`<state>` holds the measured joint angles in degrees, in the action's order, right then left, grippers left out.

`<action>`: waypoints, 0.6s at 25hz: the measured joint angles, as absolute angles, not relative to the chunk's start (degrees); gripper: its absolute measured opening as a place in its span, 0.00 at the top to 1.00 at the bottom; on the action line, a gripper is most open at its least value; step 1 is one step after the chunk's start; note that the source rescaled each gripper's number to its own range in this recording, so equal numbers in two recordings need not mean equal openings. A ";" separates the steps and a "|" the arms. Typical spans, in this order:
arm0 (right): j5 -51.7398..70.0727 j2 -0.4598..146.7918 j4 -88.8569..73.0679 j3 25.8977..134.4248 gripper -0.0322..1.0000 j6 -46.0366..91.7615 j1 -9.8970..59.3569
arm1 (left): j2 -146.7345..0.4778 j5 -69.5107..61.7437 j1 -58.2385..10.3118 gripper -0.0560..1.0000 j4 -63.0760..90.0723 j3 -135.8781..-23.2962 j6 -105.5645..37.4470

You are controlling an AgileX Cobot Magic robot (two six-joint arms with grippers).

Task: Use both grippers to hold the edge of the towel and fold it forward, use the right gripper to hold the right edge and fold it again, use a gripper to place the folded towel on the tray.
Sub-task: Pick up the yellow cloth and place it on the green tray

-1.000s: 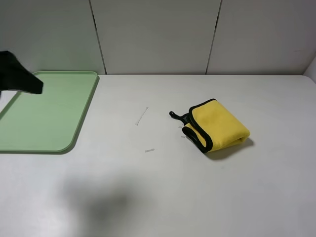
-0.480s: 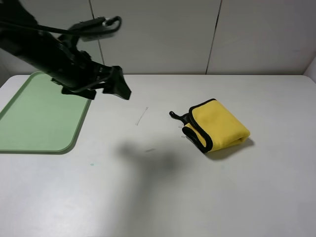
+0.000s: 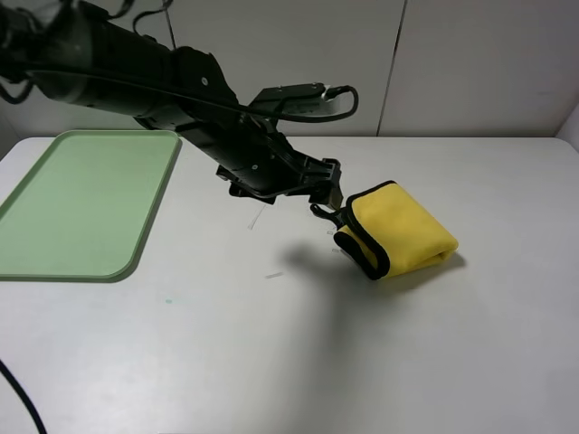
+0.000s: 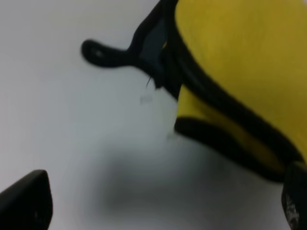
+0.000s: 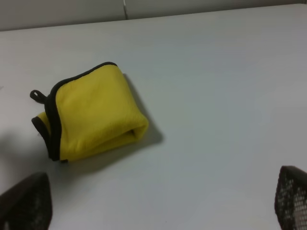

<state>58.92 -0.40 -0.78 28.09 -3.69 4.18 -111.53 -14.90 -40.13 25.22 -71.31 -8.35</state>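
— Where's the towel (image 3: pixel 403 231)?
— Folded on the desk (image 3: pixel 452 353), right of centre and well apart from the green tray (image 3: pixel 136 260). Its black edge (image 3: pixel 364 246) and loop (image 3: pixel 318 211) face the left claw (image 3: pixel 331 188).
— Is that claw gripping?
— No. Its jaws are spread wide and empty, close by the loop.
— And the right claw (image 5: pixel 158 201)?
— Also wide apart, holding nothing, with the towel ahead of it.
— Any writing?
— Only faint marks (image 3: pixel 272 275) on the desk, too small to read.

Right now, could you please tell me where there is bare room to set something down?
The green tray is bare inside. The table is free along its near edge, in front of tray and towel, and right of the towel. Crowded: between tray and towel, where the left gripper hangs, open, by the towel's loop.
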 joint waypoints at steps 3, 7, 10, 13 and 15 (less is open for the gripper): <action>58.92 -0.40 -0.78 28.09 0.00 -3.69 4.18 | -115.68 -12.40 -42.36 0.04 25.22 -75.36 -6.63; 58.92 -0.40 -0.78 28.09 0.00 -3.69 4.18 | -121.65 -11.08 -44.91 0.04 25.22 -81.21 -5.51; 58.92 -0.40 -0.78 28.09 0.00 -3.69 4.18 | -125.54 -10.96 -46.51 0.04 25.22 -85.39 -4.75; 58.92 -0.40 -0.78 28.09 0.00 -3.69 4.18 | -128.12 -10.96 -47.66 0.04 25.22 -87.44 -2.86; 58.92 -0.40 -0.78 28.09 0.00 -3.69 4.18 | -129.31 -11.02 -48.01 0.04 25.22 -87.64 -1.75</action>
